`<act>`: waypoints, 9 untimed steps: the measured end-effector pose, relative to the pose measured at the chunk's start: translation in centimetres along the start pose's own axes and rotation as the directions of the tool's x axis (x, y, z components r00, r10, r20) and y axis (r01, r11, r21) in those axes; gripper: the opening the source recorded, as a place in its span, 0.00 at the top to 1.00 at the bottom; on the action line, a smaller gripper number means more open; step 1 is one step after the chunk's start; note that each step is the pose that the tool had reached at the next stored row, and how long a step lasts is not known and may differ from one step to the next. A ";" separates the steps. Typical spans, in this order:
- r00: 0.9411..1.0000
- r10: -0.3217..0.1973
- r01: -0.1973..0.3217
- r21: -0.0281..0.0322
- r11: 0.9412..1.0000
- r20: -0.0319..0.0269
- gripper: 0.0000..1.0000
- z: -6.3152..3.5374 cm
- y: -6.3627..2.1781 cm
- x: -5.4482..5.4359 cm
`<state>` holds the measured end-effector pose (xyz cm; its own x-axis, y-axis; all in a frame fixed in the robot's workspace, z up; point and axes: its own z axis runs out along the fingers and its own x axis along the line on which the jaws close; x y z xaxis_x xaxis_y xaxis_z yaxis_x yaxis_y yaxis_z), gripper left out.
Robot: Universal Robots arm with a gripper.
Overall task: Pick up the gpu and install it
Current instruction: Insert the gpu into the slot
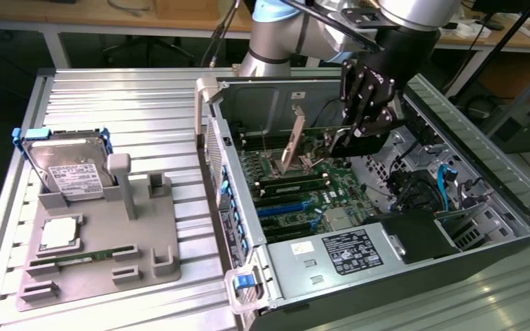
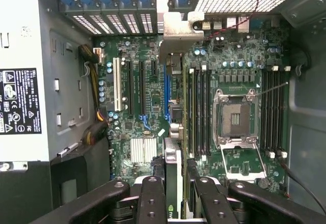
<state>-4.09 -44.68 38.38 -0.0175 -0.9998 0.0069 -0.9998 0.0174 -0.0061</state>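
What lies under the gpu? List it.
The motherboard with its expansion slots. The slot directly beneath the gpu, held edge-on by the gripper, is covered.

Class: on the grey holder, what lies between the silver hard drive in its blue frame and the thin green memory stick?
A square silvery chip, in the exterior view.

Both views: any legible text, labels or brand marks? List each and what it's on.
None reads as words.
PSU label: print and certification marks, too small to read; same label in the wrist view, blurred.
Hard drive label: blurred.
Memory stick sticker: too small.
Motherboard: markings too small.
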 end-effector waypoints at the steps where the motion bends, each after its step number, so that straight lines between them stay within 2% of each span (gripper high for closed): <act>1: 1.000 0.000 0.000 0.000 1.000 0.000 0.73 0.06 0.04 0.0; 9: 1.000 0.000 0.000 0.000 1.000 0.000 0.73 0.52 0.35 0.0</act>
<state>-4.44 -44.68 37.85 -0.0174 -0.9998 0.0073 -0.9998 0.0174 -0.0062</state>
